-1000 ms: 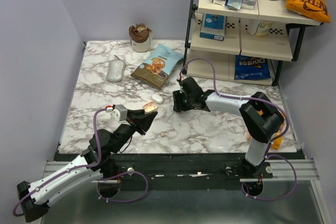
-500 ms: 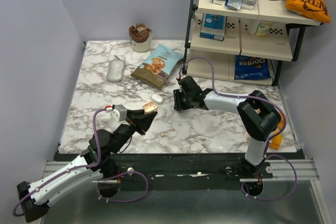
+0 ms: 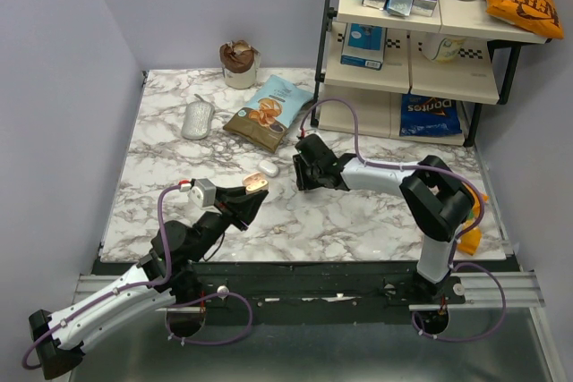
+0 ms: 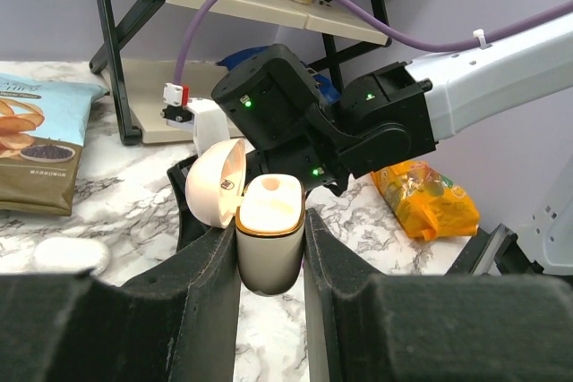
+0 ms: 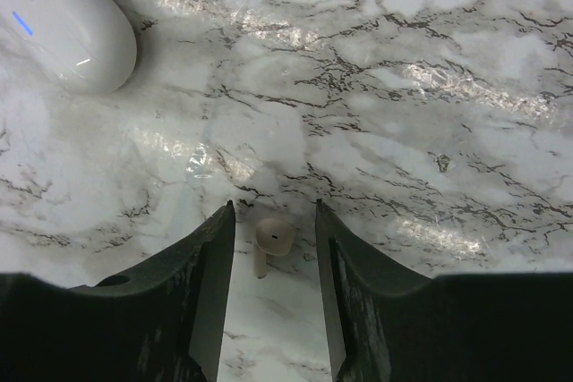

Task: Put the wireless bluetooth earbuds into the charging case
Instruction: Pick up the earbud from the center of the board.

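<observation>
You had both arms working over the marble table (image 3: 161,163), tools close together near its middle. The left gripper (image 4: 269,241) was clamped on the charging case (image 4: 267,230). It held the case upright and apparently clear of the table, with the lid swung open and the mouth up. One socket showed and looked empty; couldn't tell on the other.

The right gripper (image 5: 273,209) was down at the marble, jaws parted, gripping nothing yet. A white oval object (image 5: 63,20) with a blue light lay on the table beyond and to one side, apart from the fingers.

Only one earbud (image 5: 273,237) was visible, lying on the marble squarely between the right fingers, with a thin gap either side as far as I could see. Its stem pointed back toward the wrist, so the long axis ran along the slot, not across it. Closing would likely pinch the bulb side to side. Right arm was the one on it.

From above, the case sat near, to that gripper's left and slightly closer to the bases. I judged the carry a short one.
</observation>
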